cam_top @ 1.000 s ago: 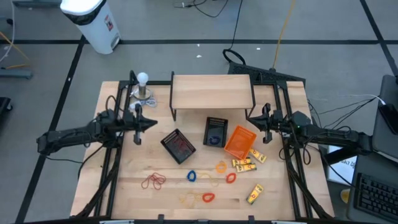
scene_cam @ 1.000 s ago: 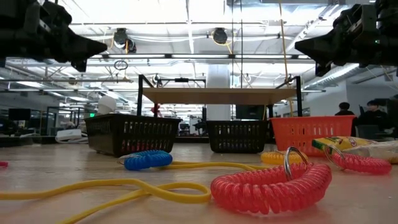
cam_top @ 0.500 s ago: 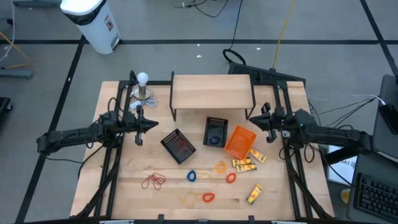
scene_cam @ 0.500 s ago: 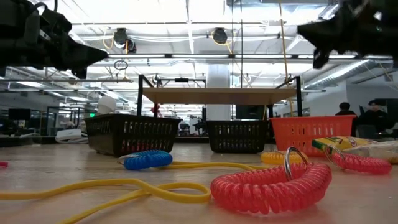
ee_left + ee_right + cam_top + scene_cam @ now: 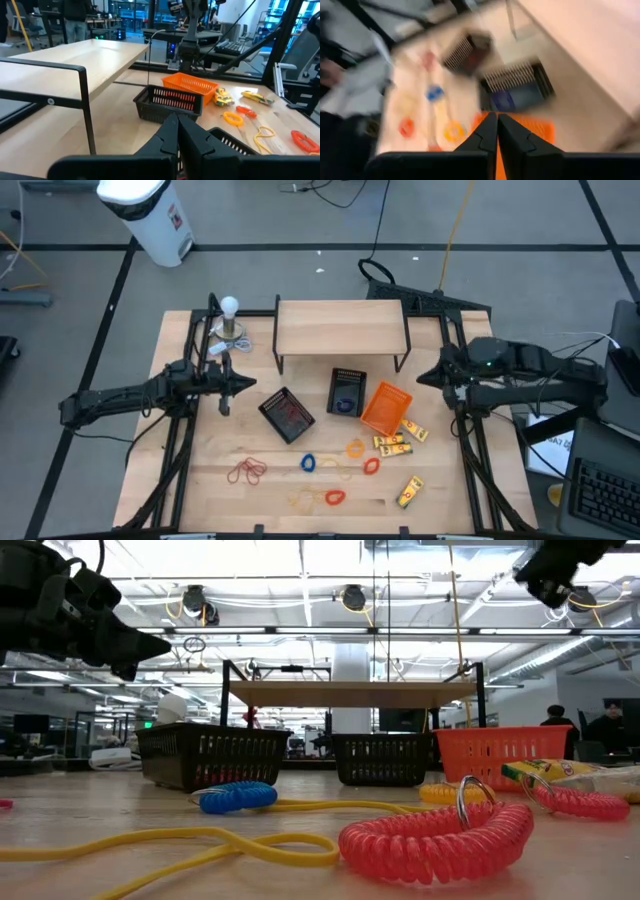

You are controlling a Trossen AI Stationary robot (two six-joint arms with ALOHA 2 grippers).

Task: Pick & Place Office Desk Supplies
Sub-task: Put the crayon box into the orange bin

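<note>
Orange tray (image 5: 384,407) looks bare (mesh trays hold items); both grippers closed, empty

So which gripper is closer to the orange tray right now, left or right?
The right. The right gripper hovers just off the orange tray, toward the shelf side. The left gripper is across the table, beyond both black mesh trays.
</note>
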